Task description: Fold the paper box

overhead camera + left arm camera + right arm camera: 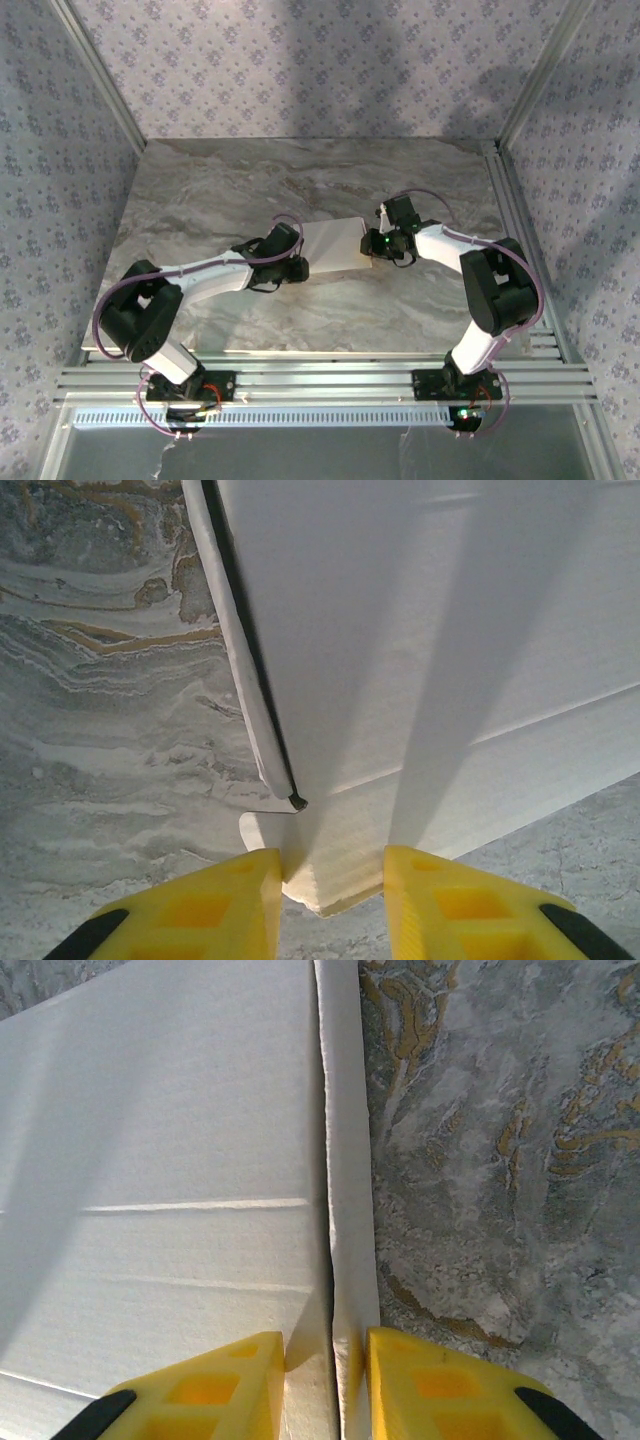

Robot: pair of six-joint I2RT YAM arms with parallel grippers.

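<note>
One white thin-cardboard paper box point(335, 245), seemingly part folded, lies mid-table on the grey marbled tabletop point(220, 190), between two grippers. The left gripper point(333, 885) straddles its left corner, jaws narrowly parted. The right gripper point(326, 1365) likewise straddles the right edge flap. Whether either pinches, I can't tell. Folding looks underway; next, I'd say, that flap needs pressing over along its crease.

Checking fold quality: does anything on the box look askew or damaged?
Slightly: in the left wrist view, on the paper box, the side flap gapes from the top panel, leaving a dark slit, and a small tab juts out at the corner. No tears visible.
</note>
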